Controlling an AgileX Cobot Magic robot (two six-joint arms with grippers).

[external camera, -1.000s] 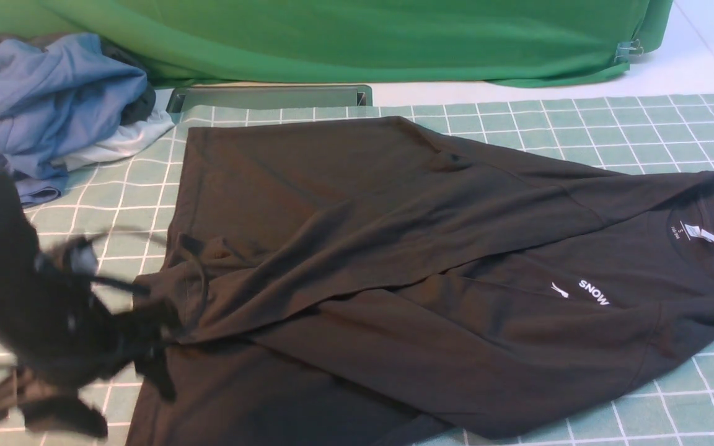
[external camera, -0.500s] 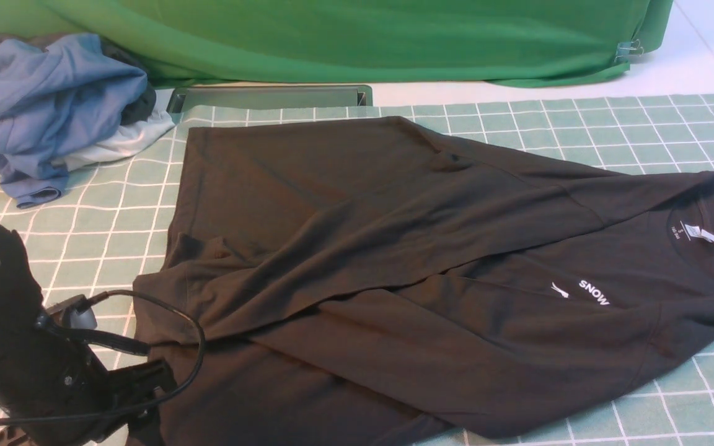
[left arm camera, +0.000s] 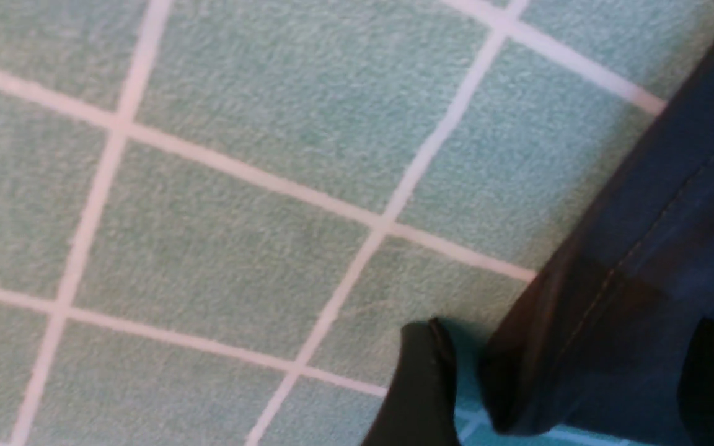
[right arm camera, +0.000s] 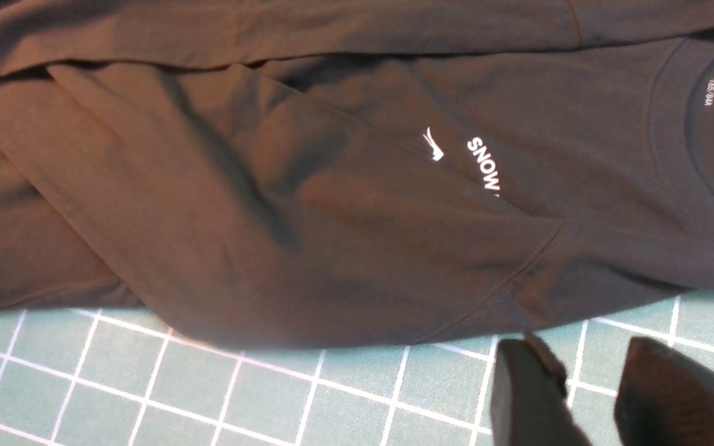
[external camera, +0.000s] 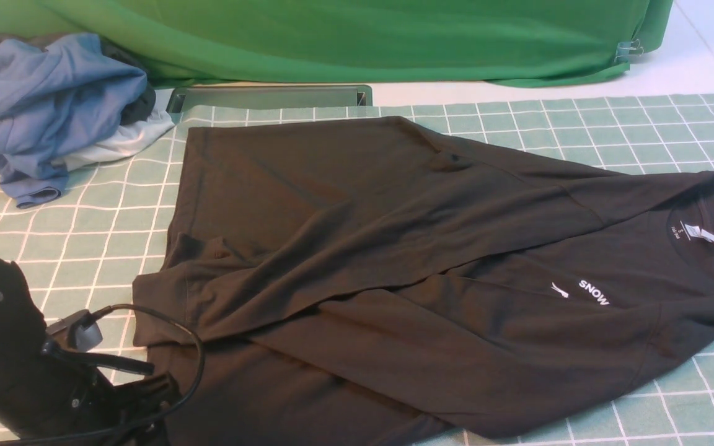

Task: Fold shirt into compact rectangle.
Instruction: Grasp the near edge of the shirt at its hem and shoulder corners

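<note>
Left hand [left arm camera: 568, 350], jaws wide astride the hem corner, looks well placed: this shirt [external camera: 394, 248] seems light, limp and stretchy, best pinched at the stitched hem.

1 shirt [external camera: 394, 260], 1 clothes heap [external camera: 47, 105], 1 mat [external camera: 580, 118], 2 hands [left arm camera: 571, 378] [right arm camera: 599, 396].

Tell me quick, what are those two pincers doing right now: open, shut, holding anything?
Left pincer: open, astride a hem corner of the shirt, not clamped.
Right pincer: open, holding nothing.
</note>
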